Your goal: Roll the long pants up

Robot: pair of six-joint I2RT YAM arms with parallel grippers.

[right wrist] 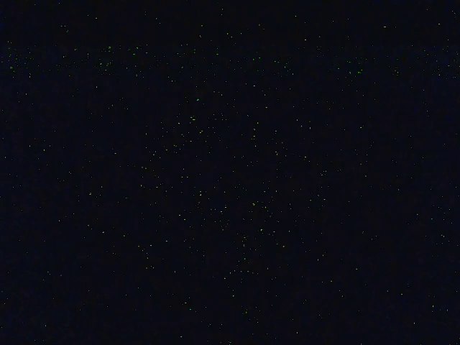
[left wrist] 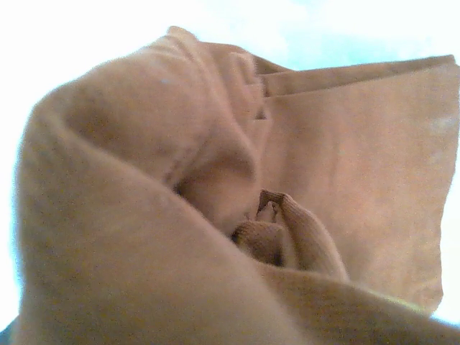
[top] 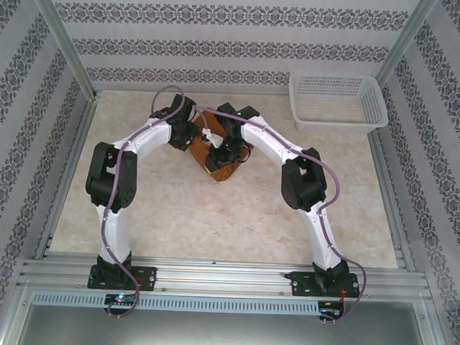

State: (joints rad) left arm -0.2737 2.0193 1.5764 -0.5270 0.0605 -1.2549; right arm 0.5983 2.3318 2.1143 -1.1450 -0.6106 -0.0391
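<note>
Left hand (top: 203,135) (low) beside right hand (top: 225,152).

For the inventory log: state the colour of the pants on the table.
Plain rust-brown: the long pants show it best in the left wrist view.

The long pants (top: 221,169) lie as a compact rust-brown bundle just above the middle of the frame, on the beige marbled table (top: 212,225). The left arm (top: 127,164) and right arm (top: 295,168) arch in from lower left and lower right. Their wrists meet over the cloth and cover most of it, and how the jaws stand cannot be told. A white mesh basket (top: 339,120) sits at upper right, well apart from the pants.
</note>
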